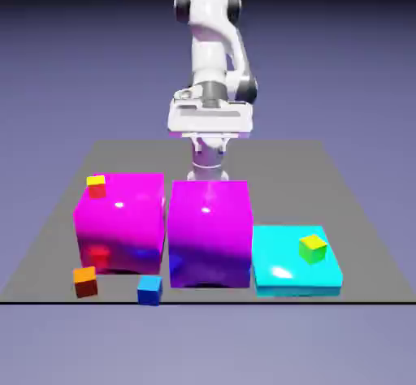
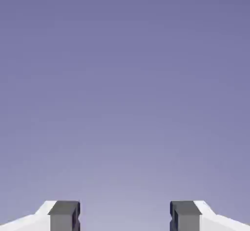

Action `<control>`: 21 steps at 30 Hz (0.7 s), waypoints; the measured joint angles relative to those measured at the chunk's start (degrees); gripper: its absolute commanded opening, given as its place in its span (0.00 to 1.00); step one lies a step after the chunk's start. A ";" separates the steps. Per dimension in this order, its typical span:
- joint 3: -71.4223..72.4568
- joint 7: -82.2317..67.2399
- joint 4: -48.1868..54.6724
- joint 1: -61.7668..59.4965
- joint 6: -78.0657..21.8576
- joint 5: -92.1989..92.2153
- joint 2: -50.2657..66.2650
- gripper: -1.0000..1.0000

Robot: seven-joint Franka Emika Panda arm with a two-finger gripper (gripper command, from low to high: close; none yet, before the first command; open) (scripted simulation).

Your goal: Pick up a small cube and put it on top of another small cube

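The small blue cube (image 1: 149, 289) sits on the grey table near its front edge, in front of the gap between two big magenta blocks. Another small cube (image 1: 84, 281), orange on top with red-brown sides, rests just to the exterior view's left of it, a short gap apart. My gripper (image 1: 210, 136) hangs high at the back of the table, behind the magenta blocks and far from both cubes. In the hand view the gripper (image 2: 125, 218) is open; its grey fingertips (image 2: 64, 215) stand wide apart with only the plain backdrop between them.
Two big magenta blocks (image 1: 120, 221) (image 1: 209, 233) stand side by side between the arm and the small cubes. A yellow-topped red small cube (image 1: 96, 185) rests on the left block. A flat cyan slab (image 1: 284, 274) at the right carries a yellow-green cube (image 1: 312, 248).
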 measured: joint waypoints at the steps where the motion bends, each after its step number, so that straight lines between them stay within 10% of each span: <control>1: -0.85 -0.46 1.79 0.32 -1.85 0.47 2.08 0.50; 21: -17.92 -9.65 37.53 6.68 -38.84 9.81 43.61 0.50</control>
